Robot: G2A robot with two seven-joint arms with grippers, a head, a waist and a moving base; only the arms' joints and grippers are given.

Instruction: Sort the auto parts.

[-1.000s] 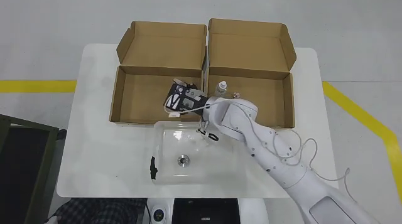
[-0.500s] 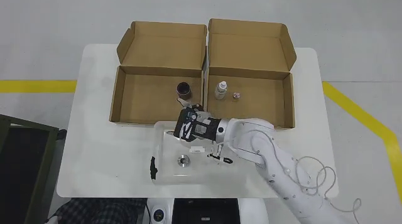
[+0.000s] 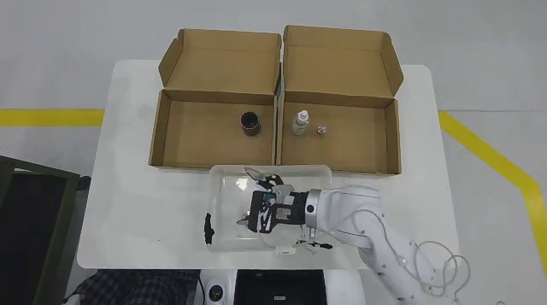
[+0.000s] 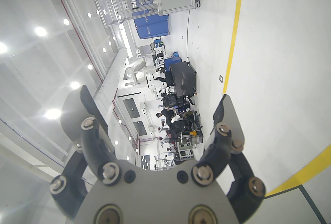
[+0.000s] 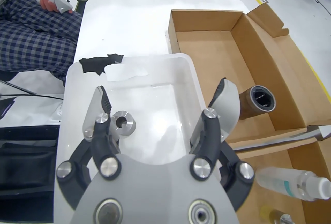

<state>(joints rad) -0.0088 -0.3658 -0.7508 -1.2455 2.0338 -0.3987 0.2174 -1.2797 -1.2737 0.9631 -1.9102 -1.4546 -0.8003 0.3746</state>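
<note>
r grip [image 5: 162,86] spread, empty, over clear bin [image 5: 155,55] | ring [image 5: 123,122] beside finger | l grip [image 4: 155,94] spread

Shallow translucent white plastic bin [image 5: 165,69]: glossy, smooth walls. A torn patch of matt black tape [image 5: 95,64] sits on its rim.
Small silver metal ring [image 5: 124,123]: machined, bright.
Brown cardboard boxes [image 3: 197,134]: matt, fibrous.
Brown cylinder [image 5: 254,103]: dull sleeve, shiny metal-rimmed end.
Clear plastic spray bottle [image 5: 281,182]: glossy.
White worktop [image 5: 124,20]: smooth, slight sheen.
Right gripper [image 5: 162,88] fingers [image 5: 228,103]: satin grey shells, ribbed black pads [image 5: 104,101].
</note>
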